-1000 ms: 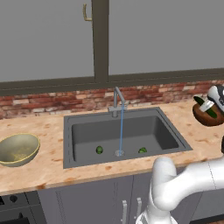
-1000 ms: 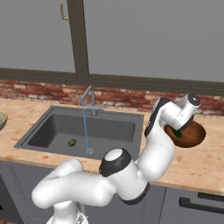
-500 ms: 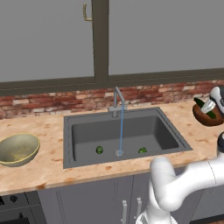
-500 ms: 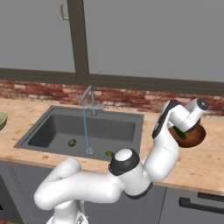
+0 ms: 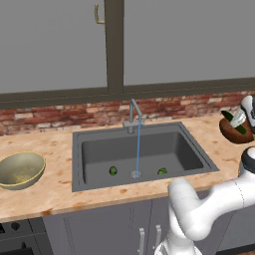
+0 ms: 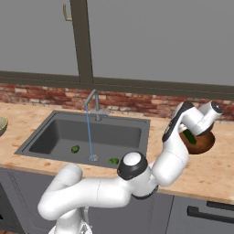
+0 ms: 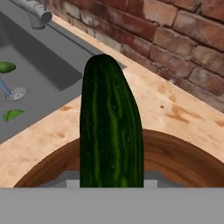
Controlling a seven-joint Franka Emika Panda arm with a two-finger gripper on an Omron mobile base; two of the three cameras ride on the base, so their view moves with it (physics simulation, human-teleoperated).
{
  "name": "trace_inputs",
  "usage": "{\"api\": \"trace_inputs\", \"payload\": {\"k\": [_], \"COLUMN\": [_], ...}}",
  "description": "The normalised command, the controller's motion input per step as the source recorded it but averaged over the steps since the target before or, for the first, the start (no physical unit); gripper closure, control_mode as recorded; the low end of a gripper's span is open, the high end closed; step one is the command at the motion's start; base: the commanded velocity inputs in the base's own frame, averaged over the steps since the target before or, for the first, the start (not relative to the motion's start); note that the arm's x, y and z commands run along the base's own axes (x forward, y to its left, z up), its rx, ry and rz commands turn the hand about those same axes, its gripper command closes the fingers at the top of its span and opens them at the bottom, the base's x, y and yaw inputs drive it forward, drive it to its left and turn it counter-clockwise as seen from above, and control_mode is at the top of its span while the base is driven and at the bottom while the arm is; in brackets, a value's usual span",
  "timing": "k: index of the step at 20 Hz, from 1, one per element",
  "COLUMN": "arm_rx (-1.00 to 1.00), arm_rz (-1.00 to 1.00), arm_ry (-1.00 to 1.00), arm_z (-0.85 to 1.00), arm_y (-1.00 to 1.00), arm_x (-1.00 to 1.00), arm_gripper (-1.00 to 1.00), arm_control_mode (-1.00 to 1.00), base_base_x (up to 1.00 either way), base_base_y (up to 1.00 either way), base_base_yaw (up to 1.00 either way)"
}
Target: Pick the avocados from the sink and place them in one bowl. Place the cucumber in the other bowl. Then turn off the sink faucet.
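Two avocados are seen lying on the floor of the sink (image 5: pixel 79 149), in the middle of the left base view: one avocado (image 5: pixel 113 170) left of the round drain, the other avocado (image 5: pixel 162 171) right of it. A thin stream of water is seen falling from the faucet (image 5: pixel 133 113) onto the drain between them. In the hand view the same two fruits appear at the left edge, beside the drain.

At the bottom of the hand view the cucumber (image 7: pixel 110 131) is seen rising from between the fingertips, filling the centre of the frame, and the claw (image 7: pixel 111 183) is judged to be clamped on it. Its lower end is seen inside the rim of the brown bowl (image 7: pixel 175 162), which curves across the lower part of that frame. In the right base view the brown bowl is found at the right of the frame on the worktop (image 6: pixel 215 169), with the hand directly over it and the cucumber slanting into it.

Farther off, at the left edge of the left base view, the olive bowl (image 5: pixel 20 169) is seen on the worktop, well apart from the sink. Behind everything a brick backsplash (image 5: pixel 50 115) is seen along the wall.
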Motion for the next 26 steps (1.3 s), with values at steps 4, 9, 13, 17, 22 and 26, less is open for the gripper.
{"api": "trace_inputs", "payload": {"k": [4, 9, 13, 17, 22, 26], "arm_rx": [0.00, -0.12, -0.13, -0.22, -0.31, -0.36], "arm_rz": [0.00, 0.00, 0.00, 0.00, 0.00, 0.00], "arm_ry": [0.00, -0.08, -0.18, -0.24, -0.35, -0.35], "arm_z": [-0.23, -0.49, 0.05, 0.54, 0.52, 0.24], "arm_y": [0.00, 0.24, 0.66, 0.91, 0.97, 0.96], "arm_x": [0.00, 0.00, -0.01, 0.00, 0.00, -0.10], "arm_gripper": [-1.00, -1.00, -1.00, -1.00, -1.00, -1.00], "arm_control_mode": [-1.00, -1.00, -1.00, -1.00, -1.00, -1.00], "base_base_x": [0.00, 0.00, 0.00, 0.00, 0.00, 0.00], "base_base_y": [0.00, 0.00, 0.00, 0.00, 0.00, 0.00], "base_base_yaw": [0.00, 0.00, 0.00, 0.00, 0.00, 0.00]}}
